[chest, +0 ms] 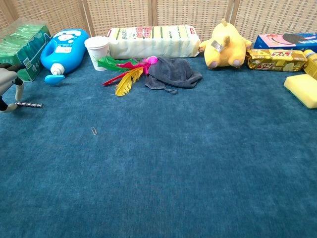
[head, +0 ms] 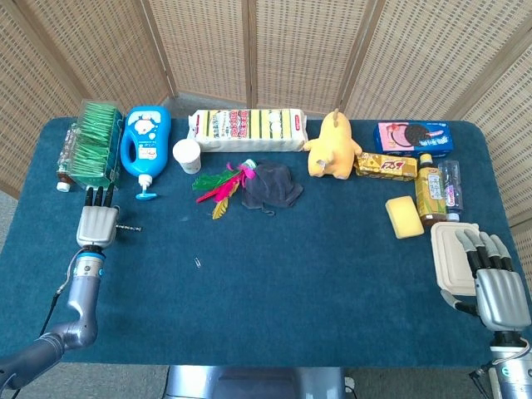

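Thin dark twisted metal bit

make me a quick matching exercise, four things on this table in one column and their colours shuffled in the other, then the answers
Things:
1. plush toy
2. cloth
3. detergent bottle
4. paper cup

Colours:
A. blue
B. white
C. yellow
D. dark grey

Pairs: 1-C, 2-D, 3-A, 4-B
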Robot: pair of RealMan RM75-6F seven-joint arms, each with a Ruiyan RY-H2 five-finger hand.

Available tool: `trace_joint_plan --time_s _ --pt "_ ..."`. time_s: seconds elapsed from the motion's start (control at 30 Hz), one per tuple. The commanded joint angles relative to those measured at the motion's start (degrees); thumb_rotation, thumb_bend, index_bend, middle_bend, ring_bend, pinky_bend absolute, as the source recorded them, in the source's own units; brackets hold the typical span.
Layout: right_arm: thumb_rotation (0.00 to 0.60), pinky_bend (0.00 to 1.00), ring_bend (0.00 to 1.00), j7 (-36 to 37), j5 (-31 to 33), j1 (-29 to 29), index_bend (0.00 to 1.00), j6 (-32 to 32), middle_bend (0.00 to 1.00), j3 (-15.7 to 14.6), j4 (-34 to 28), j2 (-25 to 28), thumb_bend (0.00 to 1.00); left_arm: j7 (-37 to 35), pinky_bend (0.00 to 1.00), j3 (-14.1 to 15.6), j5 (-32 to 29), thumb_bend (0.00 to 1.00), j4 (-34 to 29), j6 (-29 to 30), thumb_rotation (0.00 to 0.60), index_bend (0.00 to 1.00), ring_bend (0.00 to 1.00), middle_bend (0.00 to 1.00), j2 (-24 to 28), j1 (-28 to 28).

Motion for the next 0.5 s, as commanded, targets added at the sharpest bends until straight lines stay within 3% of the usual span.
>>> trace_joint_plan --time_s 0.03,0.5 --pt "0.6 0.0 0.0 0.2 0.0 0.0 0.0 0.0 0.0 0.0 0.0 0.1 0.0 0.8 0.03 -0.1 -0.4 0.63 -0.3 0.0 0.6 0.5 0.0 0.0 -0.2 -0.2" --pt "0.6 0.0 0.0 0.8 0.1 -0.1 0.0 0.1 0.0 0.1 -0.2 0.5 0.0 3.9 0.03 -0.4 -2.0 0.63 0.7 -0.1 0.6 0.49 0.0 0.0 -1.4 -0.4"
